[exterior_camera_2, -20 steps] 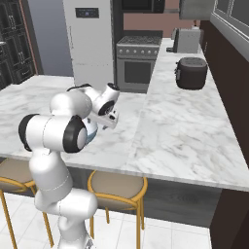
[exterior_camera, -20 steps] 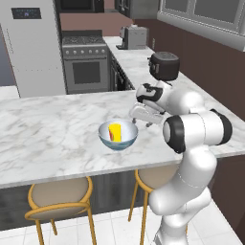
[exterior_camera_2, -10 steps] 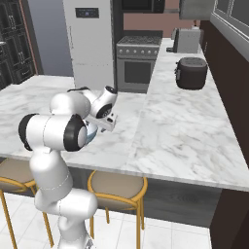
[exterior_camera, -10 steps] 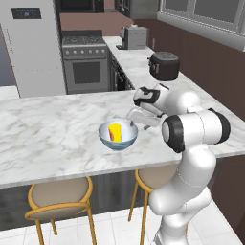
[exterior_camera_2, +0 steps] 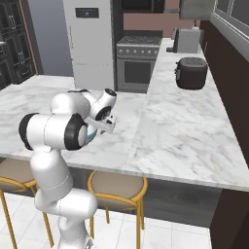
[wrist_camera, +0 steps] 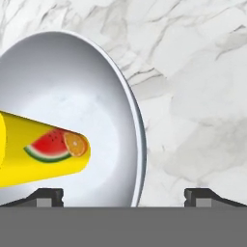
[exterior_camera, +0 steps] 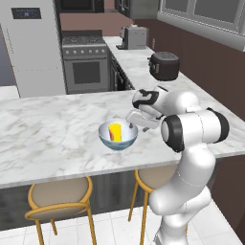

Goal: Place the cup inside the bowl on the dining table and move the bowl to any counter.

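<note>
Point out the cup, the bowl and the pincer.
cup [wrist_camera: 43, 154]: hand view, yellow side near the fruit mark.
bowl [exterior_camera: 125, 142]: left base view, blue-grey outer wall.
pincer [exterior_camera: 131, 126]: left base view, between its fingertips at the bowl's rim.

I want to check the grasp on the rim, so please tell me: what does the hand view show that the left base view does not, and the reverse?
Hand view: the watermelon and orange picture on the small yellow cup, and the open gripper with one fingertip inside and one outside the wall of the deep white-inside bowl.

Left base view: the bowl's pale blue-grey outside, the gold-legged stools, the white arm.

Both: the cup in the bowl on the marble dining table.
</note>
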Controlling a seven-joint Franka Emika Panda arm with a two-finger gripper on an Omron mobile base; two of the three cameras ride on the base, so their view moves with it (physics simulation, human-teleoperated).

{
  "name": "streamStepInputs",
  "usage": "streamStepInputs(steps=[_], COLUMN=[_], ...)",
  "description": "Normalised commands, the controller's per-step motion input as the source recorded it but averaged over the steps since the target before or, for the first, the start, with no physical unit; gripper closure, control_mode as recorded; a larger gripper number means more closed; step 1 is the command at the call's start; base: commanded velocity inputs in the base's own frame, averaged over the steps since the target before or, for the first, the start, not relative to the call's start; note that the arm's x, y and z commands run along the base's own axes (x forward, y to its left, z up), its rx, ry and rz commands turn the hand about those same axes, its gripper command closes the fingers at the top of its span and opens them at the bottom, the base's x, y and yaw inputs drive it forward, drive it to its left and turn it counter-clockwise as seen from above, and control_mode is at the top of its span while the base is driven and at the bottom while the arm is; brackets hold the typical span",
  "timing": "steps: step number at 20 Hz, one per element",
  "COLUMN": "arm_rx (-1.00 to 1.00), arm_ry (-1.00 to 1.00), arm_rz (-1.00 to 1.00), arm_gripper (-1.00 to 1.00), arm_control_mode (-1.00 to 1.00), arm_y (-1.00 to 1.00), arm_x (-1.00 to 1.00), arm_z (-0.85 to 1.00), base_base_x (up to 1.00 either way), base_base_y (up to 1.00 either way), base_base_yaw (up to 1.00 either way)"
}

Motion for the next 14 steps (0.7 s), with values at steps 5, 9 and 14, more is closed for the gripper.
streamStepInputs(steps=[5,9,14], arm_rx=[0.0,0.0,0.0], arm_ry=[0.01,0.01,0.02], arm_rz=[0.0,0.0,0.0], arm_gripper=[-1.0,-1.0,-1.0], arm_control_mode=[-1.0,-1.0,-1.0], arm_y=[0.02,0.06,0.08], arm_x=[0.0,0.0,0.07], arm_z=[-0.11,-0.15,-0.22], base_base_x=[0.0,0.0,0.0], base_base_y=[0.0,0.0,0.0], base_base_yaw=[0.0,0.0,0.0])
